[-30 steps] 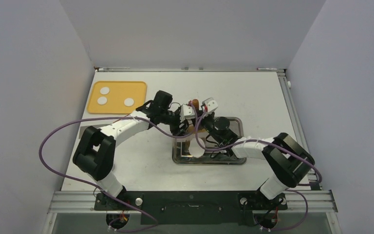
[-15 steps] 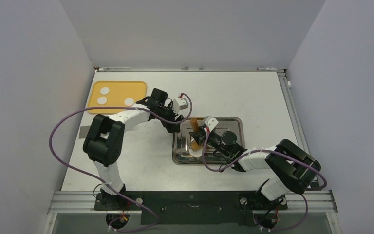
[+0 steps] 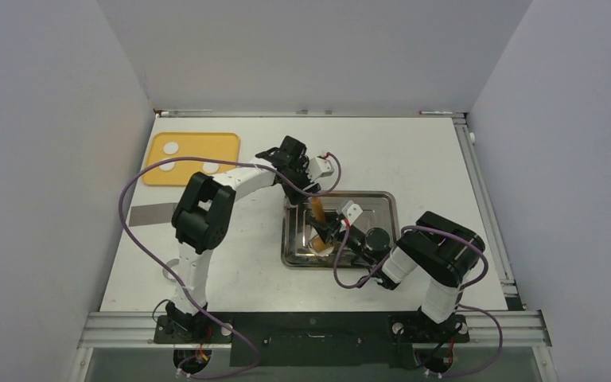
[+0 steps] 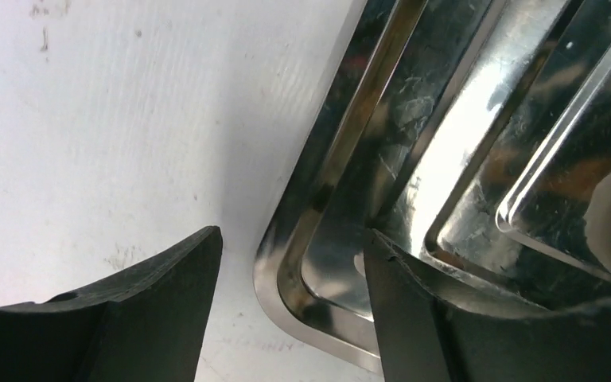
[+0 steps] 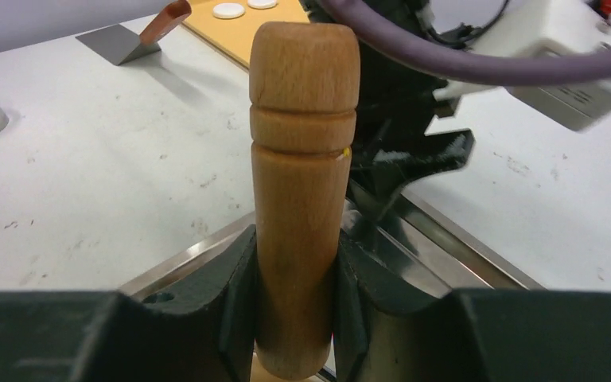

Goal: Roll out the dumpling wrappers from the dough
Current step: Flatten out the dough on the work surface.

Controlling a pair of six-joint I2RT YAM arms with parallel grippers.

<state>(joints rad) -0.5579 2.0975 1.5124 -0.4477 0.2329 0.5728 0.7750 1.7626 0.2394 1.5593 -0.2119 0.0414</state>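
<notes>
White table (image 3: pixel 414 159): right gripper (image 5: pixel 294 274) jaws clamped on rolling pin (image 5: pixel 302 159); left gripper (image 4: pixel 290 255) jaws apart astride steel tray (image 4: pixel 348 143) corner.

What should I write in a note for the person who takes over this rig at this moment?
Left hand: open, holding nothing, its fingers on either side of the far-left corner rim of the metal tray.
Right hand: shut on the rolling pin, which is tilted over the tray.
Things: one flattened dough piece lies in the tray beneath the pin's lower end. Three dough pieces sit on the yellow board at the far left.
Done: one piece flattened; whether it is finished cannot be told.
Left: roll the three pieces on the board.
</notes>
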